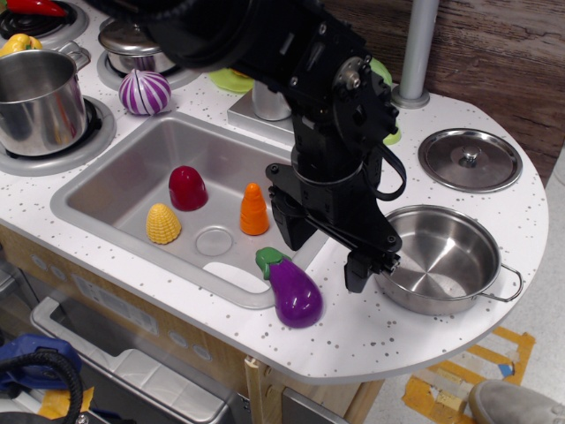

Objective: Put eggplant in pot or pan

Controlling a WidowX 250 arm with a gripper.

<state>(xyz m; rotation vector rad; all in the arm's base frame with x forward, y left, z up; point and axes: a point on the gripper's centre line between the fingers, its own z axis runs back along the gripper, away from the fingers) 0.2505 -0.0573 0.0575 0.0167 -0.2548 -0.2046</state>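
The purple eggplant [294,290] with a green stem cap lies on the white counter at the sink's front right corner. The shallow steel pan [444,258] with wire loop handles stands to its right, empty. My gripper [325,258] hangs above the counter between the eggplant and the pan, fingers pointing down. Its jaws are spread wide apart and hold nothing. One finger [291,221] is over the sink's edge, the other [359,272] is next to the pan's rim.
The sink [115,190] holds a yellow corn [162,223], a dark red toy [187,188] and an orange carrot [254,210]. A striped onion [145,92] and a tall pot [37,102] sit at the back left. A steel lid [470,160] lies behind the pan.
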